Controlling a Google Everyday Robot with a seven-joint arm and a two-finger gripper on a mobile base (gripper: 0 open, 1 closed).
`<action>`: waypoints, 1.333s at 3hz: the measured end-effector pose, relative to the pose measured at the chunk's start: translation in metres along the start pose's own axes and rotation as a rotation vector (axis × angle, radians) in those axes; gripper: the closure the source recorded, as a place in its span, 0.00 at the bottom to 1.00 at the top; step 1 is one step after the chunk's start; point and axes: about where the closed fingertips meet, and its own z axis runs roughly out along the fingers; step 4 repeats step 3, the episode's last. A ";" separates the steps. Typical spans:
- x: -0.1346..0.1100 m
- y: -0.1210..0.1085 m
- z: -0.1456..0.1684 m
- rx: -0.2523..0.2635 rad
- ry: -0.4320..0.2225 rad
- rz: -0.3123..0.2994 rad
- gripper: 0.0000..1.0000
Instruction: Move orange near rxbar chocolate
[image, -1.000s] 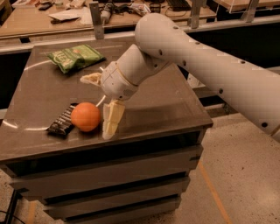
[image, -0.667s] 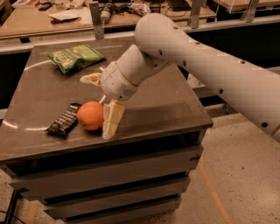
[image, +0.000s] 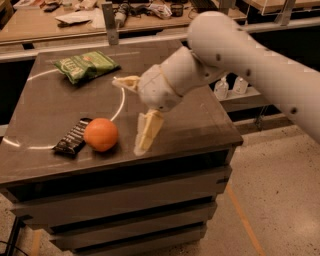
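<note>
The orange (image: 101, 134) rests on the dark table top (image: 200, 120) near its front left. It touches the right end of the rxbar chocolate (image: 73, 136), a flat dark bar with white lettering. My gripper (image: 134, 107) is open and empty, just right of the orange. One cream finger (image: 145, 132) points down at the table a short gap from the fruit. The other finger (image: 125, 82) reaches left, farther back.
A green crinkled snack bag (image: 85, 65) lies at the table's back left. A white arc line (image: 120, 107) is drawn on the table top. A cluttered bench (image: 75, 17) stands behind. Bottles (image: 221, 88) sit on a lower shelf to the right. The floor lies to the right.
The gripper has drawn to the right, off the orange, leaving a gap. The orange stays beside the bar.
</note>
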 end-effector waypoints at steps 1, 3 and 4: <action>0.024 0.014 -0.051 0.094 -0.006 0.078 0.00; 0.045 0.025 -0.086 0.157 -0.019 0.145 0.00; 0.045 0.025 -0.086 0.157 -0.019 0.145 0.00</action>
